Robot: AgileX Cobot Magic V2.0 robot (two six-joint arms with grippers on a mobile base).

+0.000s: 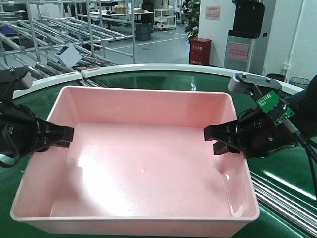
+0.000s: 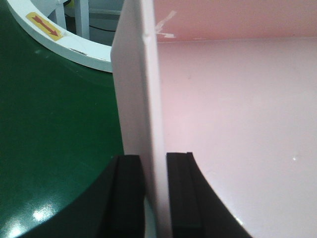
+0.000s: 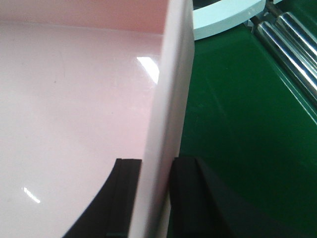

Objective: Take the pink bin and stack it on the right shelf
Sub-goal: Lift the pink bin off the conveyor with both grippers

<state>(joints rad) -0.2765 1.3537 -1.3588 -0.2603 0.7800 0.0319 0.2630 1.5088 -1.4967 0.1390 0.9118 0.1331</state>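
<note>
Running under everything: green conveyor belt (image 1: 277, 171), with a curved white rim (image 1: 163, 68) along its far edge. The pink bin (image 1: 138, 168) is over the middle of the belt, its long side along the near edge and its far wall short of the rim. It's open side up with a bare floor. It's lifted clear of the belt.

The left gripper (image 1: 57, 136) is at the bin's left wall, about halfway along. The left wrist view shows one black pad (image 2: 130, 193) outside the wall and one inside, pinching it with no gap visible.

The right gripper (image 1: 230, 138) is at the right wall, mirrored. The right wrist view shows pads (image 3: 126, 198) on both faces of the wall, clamped on it. The inner finger reaches into the bin, and a small green PCB (image 1: 274, 106) sits on the wrist.

Steel rollers (image 1: 285, 201) run along the belt's right edge toward the near right corner. A yellow sticker (image 2: 44, 26) with a red arrow sits on the rim at the far left.
</note>
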